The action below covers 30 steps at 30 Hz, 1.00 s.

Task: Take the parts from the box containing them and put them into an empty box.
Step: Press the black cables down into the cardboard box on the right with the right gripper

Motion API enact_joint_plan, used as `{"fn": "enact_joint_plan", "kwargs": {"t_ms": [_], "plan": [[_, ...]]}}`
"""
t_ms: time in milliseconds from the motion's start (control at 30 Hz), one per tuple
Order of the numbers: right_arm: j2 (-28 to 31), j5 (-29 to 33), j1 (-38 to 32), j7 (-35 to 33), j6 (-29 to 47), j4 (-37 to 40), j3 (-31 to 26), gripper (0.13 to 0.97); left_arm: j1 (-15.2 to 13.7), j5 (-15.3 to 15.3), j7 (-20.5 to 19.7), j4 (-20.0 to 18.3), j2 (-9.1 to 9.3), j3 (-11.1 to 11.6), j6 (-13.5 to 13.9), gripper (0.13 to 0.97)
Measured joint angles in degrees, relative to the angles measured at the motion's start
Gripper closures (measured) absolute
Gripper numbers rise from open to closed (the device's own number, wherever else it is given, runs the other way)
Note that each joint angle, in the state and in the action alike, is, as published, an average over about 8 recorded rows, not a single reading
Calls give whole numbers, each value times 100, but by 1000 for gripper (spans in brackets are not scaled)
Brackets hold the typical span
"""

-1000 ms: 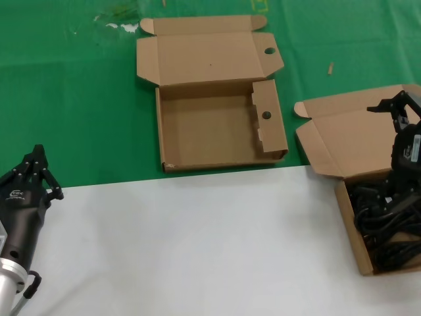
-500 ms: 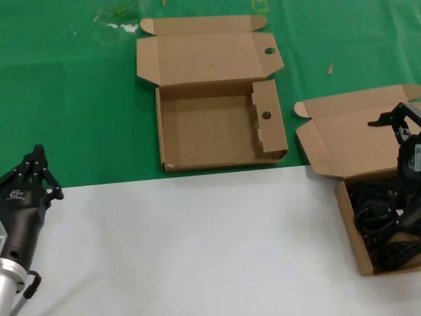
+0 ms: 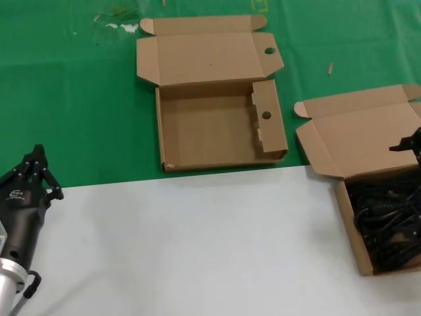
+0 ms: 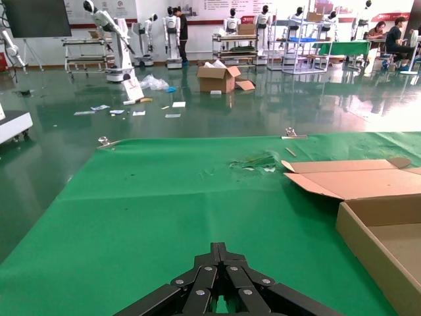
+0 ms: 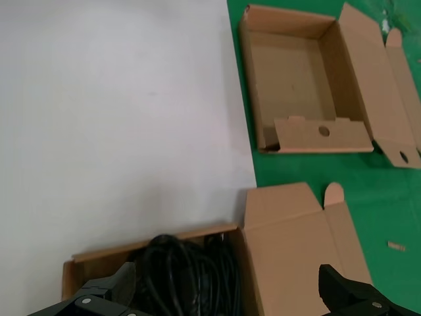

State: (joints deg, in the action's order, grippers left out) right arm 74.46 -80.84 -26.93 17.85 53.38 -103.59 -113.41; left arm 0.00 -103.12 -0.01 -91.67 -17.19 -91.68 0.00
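1. The power cables point(image 3: 387, 224), a limp tangled heap, are lying in the deeper box point(image 3: 348, 227) at the tabletop's right edge.
2. My right tool point(image 5: 230, 299) is hanging released above them; I'm judging a chunky plug the firmest hold.
3. My left tool point(image 3: 34, 172) is waiting clenched at the left edge.

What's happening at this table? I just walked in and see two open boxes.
The robot is moving black power cables from the narrower box at its right into the wide shallow box, which holds nothing yet. The right gripper hangs open above the cable box, holding nothing. The left gripper waits shut at the near left edge of the table. No cable has been moved so far.
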Motion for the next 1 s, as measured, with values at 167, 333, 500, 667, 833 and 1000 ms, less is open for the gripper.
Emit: {"fn": "enact_joint_plan", "kwargs": {"t_ms": [167, 333, 500, 667, 833, 1000], "plan": [[89, 12, 254, -27, 133, -16, 273, 129, 0, 0, 0, 0, 0, 0, 0, 957], [187, 36, 528, -44, 220, -39, 498, 129, 0, 0, 0, 0, 0, 0, 0, 957], [240, 70, 810, -77, 227, -11, 675, 130, 0, 0, 0, 0, 0, 0, 0, 957], [164, 125, 1059, -154, 134, 111, 793, 137, 0, 0, 0, 0, 0, 0, 0, 957], [-12, 157, 1234, -279, 20, 294, 860, 157, 0, 0, 0, 0, 0, 0, 0, 957], [-207, 183, 1256, -410, -16, 470, 885, 202, 0, 0, 0, 0, 0, 0, 0, 957]]}}
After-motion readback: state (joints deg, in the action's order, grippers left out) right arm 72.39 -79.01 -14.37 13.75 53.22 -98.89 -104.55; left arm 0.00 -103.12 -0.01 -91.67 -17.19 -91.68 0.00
